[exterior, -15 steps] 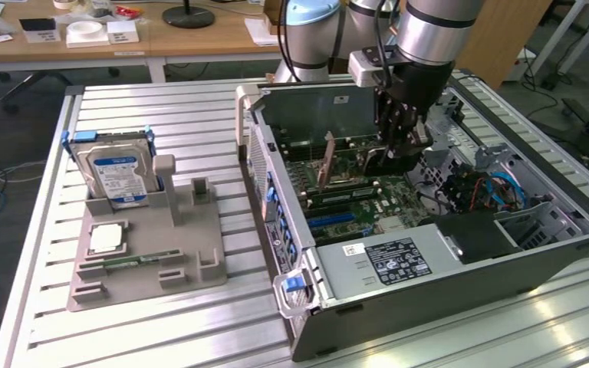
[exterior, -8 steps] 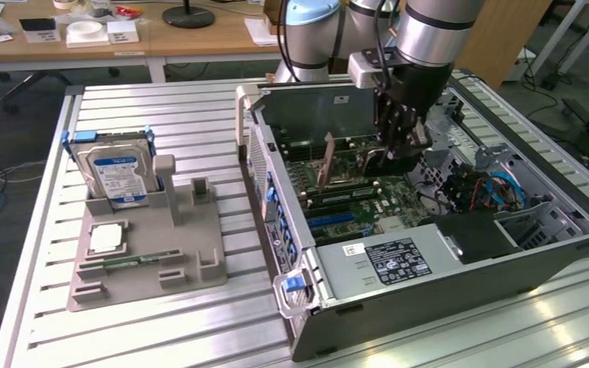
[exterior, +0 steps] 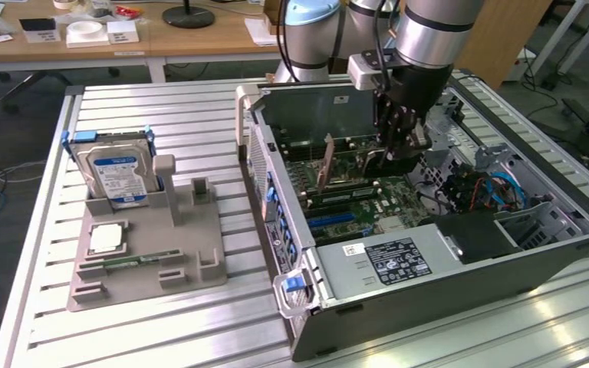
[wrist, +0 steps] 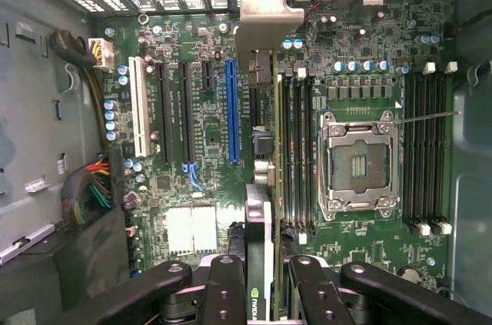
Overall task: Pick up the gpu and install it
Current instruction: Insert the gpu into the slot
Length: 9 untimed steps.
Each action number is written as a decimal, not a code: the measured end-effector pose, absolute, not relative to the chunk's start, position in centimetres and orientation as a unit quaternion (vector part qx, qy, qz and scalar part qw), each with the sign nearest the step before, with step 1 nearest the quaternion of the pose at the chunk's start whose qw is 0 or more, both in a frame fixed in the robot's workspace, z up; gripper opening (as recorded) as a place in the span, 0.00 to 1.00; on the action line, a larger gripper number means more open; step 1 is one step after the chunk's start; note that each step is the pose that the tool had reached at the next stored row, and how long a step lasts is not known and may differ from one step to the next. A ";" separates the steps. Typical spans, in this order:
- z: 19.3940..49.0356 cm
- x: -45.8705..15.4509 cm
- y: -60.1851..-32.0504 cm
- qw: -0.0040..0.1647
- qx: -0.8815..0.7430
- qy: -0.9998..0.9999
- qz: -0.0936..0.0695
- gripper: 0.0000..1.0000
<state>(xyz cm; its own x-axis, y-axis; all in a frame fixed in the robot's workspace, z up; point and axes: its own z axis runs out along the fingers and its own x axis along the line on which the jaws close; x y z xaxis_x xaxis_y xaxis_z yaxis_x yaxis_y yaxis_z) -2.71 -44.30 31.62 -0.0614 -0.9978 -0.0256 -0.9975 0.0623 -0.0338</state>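
— Exterior view first?
— A ribbed aluminium table (exterior: pixel 172 123). A hard drive (exterior: pixel 119 175) with a blue-white label, print unreadable, stands upright in a grey moulded holder (exterior: pixel 151 261). The gripper (exterior: pixel 397 153) reaches into the open steel case (exterior: pixel 448 307); what it carries is hard to make out from here.
— And the wrist view?
— Black fingers (wrist: pixel 223 294) are clamped on the gpu (wrist: pixel 261 210), which is edge-on over the green motherboard (wrist: pixel 346 252), just beside the long blue slot (wrist: pixel 232 110). It has a silver end bracket and an Nvidia logo on its edge.
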 end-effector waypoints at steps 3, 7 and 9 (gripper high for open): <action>31.4 -2.7 -44.3 0.021 -0.685 0.729 -0.004 0.27; 31.4 -2.7 -44.3 0.021 -0.685 0.729 -0.004 0.27; 31.4 -2.7 -44.3 0.021 -0.685 0.728 -0.004 0.27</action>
<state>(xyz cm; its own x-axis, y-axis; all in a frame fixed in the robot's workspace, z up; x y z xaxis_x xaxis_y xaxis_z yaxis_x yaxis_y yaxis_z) -2.71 -44.30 31.38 -0.0614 -0.9978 -0.0256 -0.9975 0.0623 -0.0338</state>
